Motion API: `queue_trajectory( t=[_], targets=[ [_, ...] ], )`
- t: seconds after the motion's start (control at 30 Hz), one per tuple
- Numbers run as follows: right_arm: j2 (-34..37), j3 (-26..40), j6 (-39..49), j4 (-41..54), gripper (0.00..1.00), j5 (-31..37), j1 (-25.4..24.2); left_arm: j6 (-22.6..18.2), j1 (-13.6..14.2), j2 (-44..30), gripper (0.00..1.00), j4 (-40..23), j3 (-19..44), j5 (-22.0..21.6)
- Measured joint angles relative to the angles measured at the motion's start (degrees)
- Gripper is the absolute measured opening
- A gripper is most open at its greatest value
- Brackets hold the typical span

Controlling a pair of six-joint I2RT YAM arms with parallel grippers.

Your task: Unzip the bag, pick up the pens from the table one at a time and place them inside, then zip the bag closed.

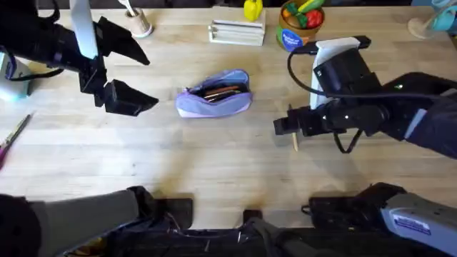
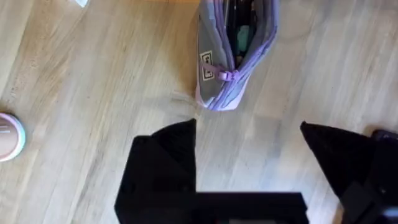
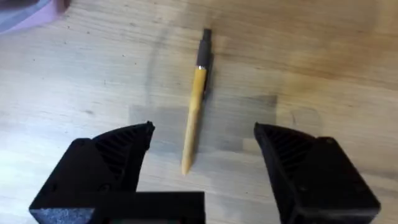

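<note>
Near the middle of the table (image 1: 214,164) lies the bag (image 1: 213,93), unzipped, with pens (image 1: 218,91) showing in its open mouth. Well to its right, one tan pen (image 3: 195,102) with a black tip lies flat on the wood, and the right gripper (image 3: 202,165) hangs just above it, fingers spread wide to either side. Left of the bag, the left gripper (image 1: 130,75) hovers with its fingers apart too, holding nothing, the pouch's zipper end near it.

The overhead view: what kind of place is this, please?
Probably an indoor robot work table: a light wooden tabletop, a lavender pencil pouch lying open with pens inside, and a bowl of toy fruit at the back.
</note>
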State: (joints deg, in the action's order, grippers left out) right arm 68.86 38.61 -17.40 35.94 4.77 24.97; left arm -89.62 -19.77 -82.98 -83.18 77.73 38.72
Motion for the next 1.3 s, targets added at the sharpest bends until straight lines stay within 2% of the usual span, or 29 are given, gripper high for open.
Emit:
queue_trajectory(
  t=[0.43,0.5,0.8,0.83,0.87,0.97,1.03,1.13,1.2,1.3],
  targets=[
    [1.1,0.0,-7.1,3.0,0.997,-3.8,-0.1,0.0,0.0,0.0,0.993,-0.7,0.0,0.0],
    [1.7,0.0,-8.0,5.7,0.997,-5.2,-0.1,0.0,0.0,0.0,0.994,-0.7,0.0,0.0],
    [6.1,2.1,-12.5,6.7,0.991,-4.6,-0.1,0.0,0.0,0.0,0.993,-0.7,0.0,0.0],
    [6.6,2.4,-13.0,6.8,0.942,-4.3,-0.1,0.0,0.0,0.0,0.993,-0.7,0.0,0.0],
    [7.1,2.5,-13.3,7.0,0.841,-3.4,-0.1,0.0,0.0,0.0,0.993,-0.7,0.0,0.0],
    [7.7,2.7,-14.1,7.8,0.470,-1.0,-0.9,0.0,0.0,0.0,0.993,-0.7,0.0,0.0],
    [7.8,2.7,-14.5,7.4,0.284,-1.2,-0.9,0.0,0.0,0.0,0.993,-0.7,0.0,0.0],
    [7.8,2.8,-14.8,7.2,0.180,-1.3,-0.9,0.0,0.0,0.0,0.993,-0.7,0.0,0.0],
    [7.8,2.8,-15.1,6.9,0.071,-1.7,-0.8,0.0,0.0,0.0,0.993,-0.7,0.0,0.0],
    [7.8,2.9,-15.2,6.9,0.048,-1.7,-0.9,0.0,0.0,0.0,0.993,-0.7,0.0,0.0]
  ],
)
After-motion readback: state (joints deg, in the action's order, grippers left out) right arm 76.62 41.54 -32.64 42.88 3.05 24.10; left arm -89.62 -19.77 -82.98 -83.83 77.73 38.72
